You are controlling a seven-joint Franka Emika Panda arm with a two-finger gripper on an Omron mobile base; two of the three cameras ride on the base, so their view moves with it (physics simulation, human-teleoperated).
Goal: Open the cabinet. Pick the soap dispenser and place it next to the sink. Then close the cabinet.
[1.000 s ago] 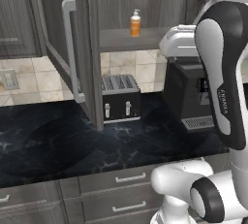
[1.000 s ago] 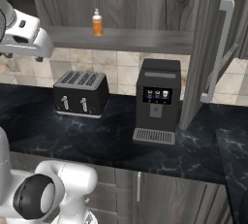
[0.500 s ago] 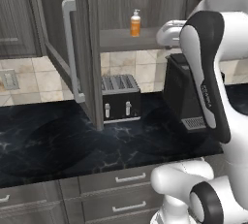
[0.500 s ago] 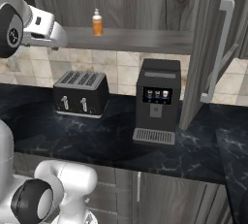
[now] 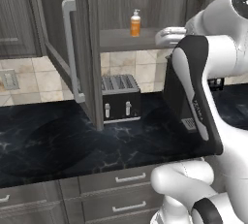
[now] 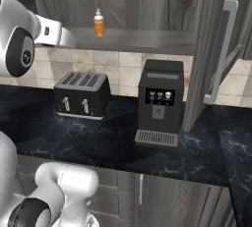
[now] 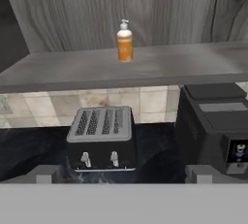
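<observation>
Soap dispenser (image 7: 125,40) stands upright on the open cabinet (image 5: 80,48) shelf; hand (image 7: 121,173) spread, empty.

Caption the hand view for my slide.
Open gripper faces the orange soap dispenser on the cabinet shelf, above toaster and coffee machine.

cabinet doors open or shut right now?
Open. Both doors of the cabinet stand swung out, with the shelf exposed and the soap dispenser upright on it.

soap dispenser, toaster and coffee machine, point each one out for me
soap dispenser (image 7: 125,46), hand view, orange body
toaster (image 6: 81,95), right base view, black front face
coffee machine (image 6: 160,100), right base view, front panel
</observation>
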